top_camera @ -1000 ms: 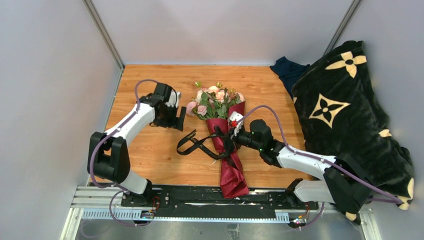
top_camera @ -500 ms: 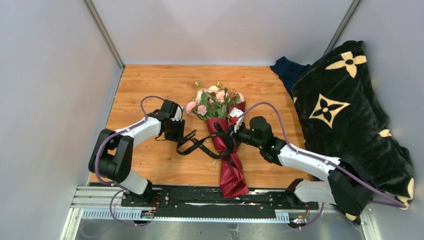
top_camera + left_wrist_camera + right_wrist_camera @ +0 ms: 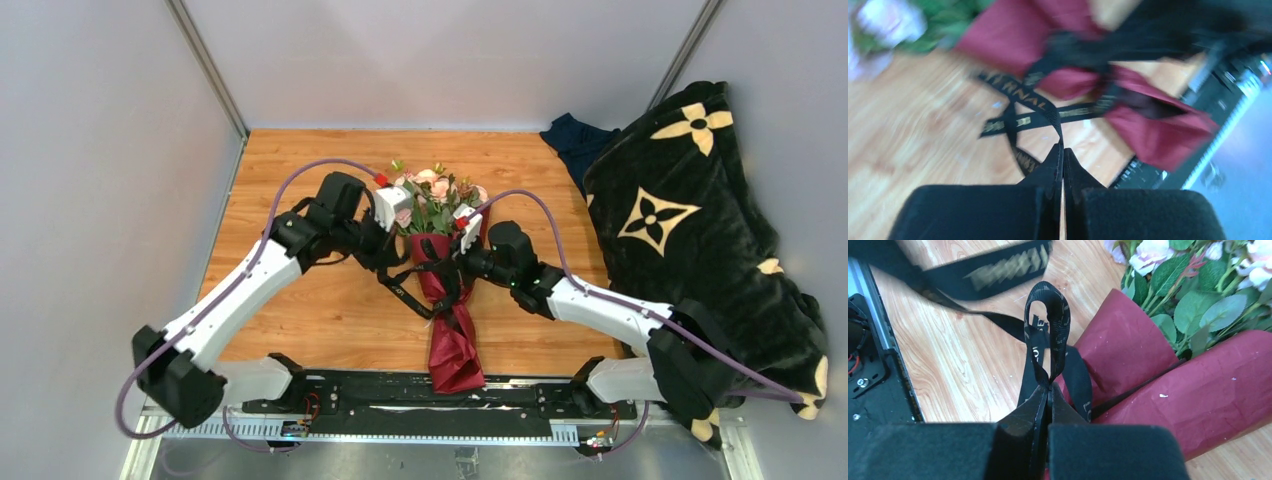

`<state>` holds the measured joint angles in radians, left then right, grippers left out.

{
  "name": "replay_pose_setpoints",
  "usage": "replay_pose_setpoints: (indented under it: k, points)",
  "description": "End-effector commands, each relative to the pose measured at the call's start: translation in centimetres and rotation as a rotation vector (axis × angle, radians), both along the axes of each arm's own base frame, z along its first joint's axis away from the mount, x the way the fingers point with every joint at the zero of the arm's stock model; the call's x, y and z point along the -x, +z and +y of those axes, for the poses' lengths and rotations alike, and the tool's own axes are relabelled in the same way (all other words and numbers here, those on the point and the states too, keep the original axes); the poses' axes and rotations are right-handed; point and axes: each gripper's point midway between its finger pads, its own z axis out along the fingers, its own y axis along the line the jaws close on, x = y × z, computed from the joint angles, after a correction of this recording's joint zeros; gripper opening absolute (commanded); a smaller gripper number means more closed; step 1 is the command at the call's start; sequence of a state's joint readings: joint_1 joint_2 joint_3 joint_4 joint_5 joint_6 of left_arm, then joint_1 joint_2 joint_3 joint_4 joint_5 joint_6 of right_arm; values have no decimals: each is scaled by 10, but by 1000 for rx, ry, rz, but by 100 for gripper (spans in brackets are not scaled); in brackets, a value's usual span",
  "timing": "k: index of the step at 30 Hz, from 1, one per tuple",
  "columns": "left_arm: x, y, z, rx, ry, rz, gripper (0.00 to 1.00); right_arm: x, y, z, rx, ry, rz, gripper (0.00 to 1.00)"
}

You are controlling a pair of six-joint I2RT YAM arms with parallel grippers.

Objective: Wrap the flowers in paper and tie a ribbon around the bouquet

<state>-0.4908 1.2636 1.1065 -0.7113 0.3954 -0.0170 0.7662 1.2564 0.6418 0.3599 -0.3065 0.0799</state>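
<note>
The bouquet (image 3: 447, 285) lies in the middle of the wooden table (image 3: 300, 300). Its flowers (image 3: 435, 192) point toward the far edge and the narrow tail of the paper (image 3: 455, 350) reaches the near edge, just touching the black rail (image 3: 380, 395) that carries the arm bases. The pale pink and cream roses and green leaves spread out of the open mouth of the dark red cone.

The ribbon (image 3: 405, 292) crosses the waist of the cone, and its strands and loops trail onto the wood on the bouquet's left side.

The left gripper (image 3: 1063, 156) sits just left of the cone with its jaws pressed together. One ribbon strand runs straight down between the tips, pinched there. This view is blurred.

The right gripper (image 3: 1048, 389) comes in from the right side of the cone. Its jaws are also fully closed, and they clamp the base of an upright ribbon loop above the paper.

A black blanket (image 3: 700, 230) with cream flower motifs is heaped along the right edge. A dark navy cloth (image 3: 575, 140) shows at the far right corner.
</note>
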Motion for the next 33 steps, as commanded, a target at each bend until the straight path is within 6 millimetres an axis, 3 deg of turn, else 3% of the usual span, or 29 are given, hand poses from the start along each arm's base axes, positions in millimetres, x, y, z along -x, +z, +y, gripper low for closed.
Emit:
replay_pose_setpoints:
  k: [1,4,5,9,11,16,22,23,25,26,29,33]
  points:
    - [93,11,-22,-28,-456,22,0,8,3,17,-35,27,112,0]
    - [125,27,-58,-56,-720,-101,0,9,3,24,-48,47,143,0]
    - [126,32,-68,-69,-776,-147,0,11,2,25,-44,57,155,0]
    - [140,76,-146,-19,-1025,-323,0,15,-1,25,-19,92,151,0]
    - [158,76,-173,1,-1128,-335,0,19,-1,24,-10,130,129,0]
    - [191,46,-192,18,-1336,-315,0,25,-1,16,-4,193,93,0]
    - [183,73,-245,80,-1353,-412,3,29,-13,15,10,266,102,0]
    - [179,77,-249,77,-1351,-444,14,28,-14,15,11,269,107,0]
    - [172,88,-252,72,-1345,-506,49,28,-15,13,9,279,114,0]
    - [168,94,-250,59,-1330,-535,58,28,-16,13,8,281,117,0]
    - [154,112,-225,-20,-1292,-651,65,29,-15,11,10,304,99,0]
    - [142,138,-167,27,-1229,-686,66,30,-13,13,9,327,79,0]
